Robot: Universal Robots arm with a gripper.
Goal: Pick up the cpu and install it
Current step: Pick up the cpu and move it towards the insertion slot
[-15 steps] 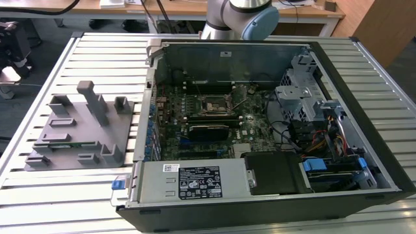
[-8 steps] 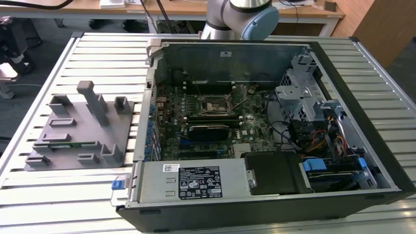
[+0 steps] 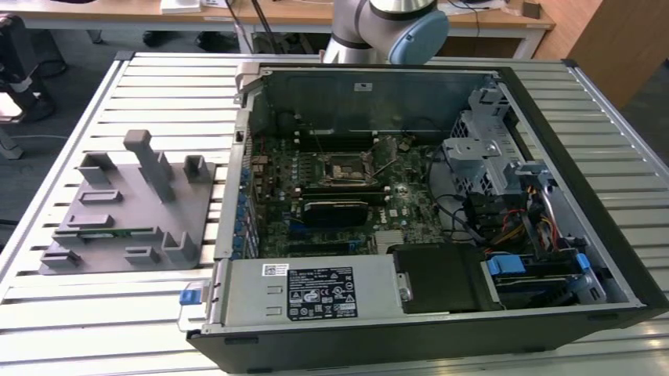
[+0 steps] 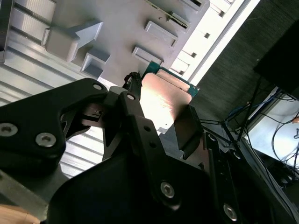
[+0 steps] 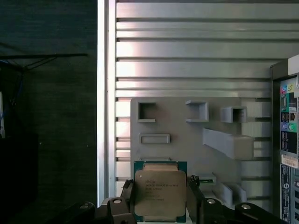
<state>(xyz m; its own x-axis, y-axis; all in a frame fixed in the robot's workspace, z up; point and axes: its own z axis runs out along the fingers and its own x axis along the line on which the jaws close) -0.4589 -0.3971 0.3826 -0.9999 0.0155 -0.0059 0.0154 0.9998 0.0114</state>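
1. Pincer (image 5: pixel 161 205) clenched on the chip (image 5: pixel 160 186), one finger on each opposite edge. The metal top faces the first wrist view.
2. Chip is held over the grey tray (image 5: pixel 191 144) on the slatted counter (image 5: pixel 187 46).
3. Exterior view adds the destination: the open computer (image 3: pixel 366 98) lies at three o'clock of the tray, the exterior view's right, with its socket (image 3: pixel 345 168) mid-board.
4. Second wrist view shows the same grip side-on.

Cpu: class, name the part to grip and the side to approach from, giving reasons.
Grip the cpu by two opposite thin edges, approaching face-on to its metal top: it is flat and square, so only edges give parallel faces. The gripper clamps it so.
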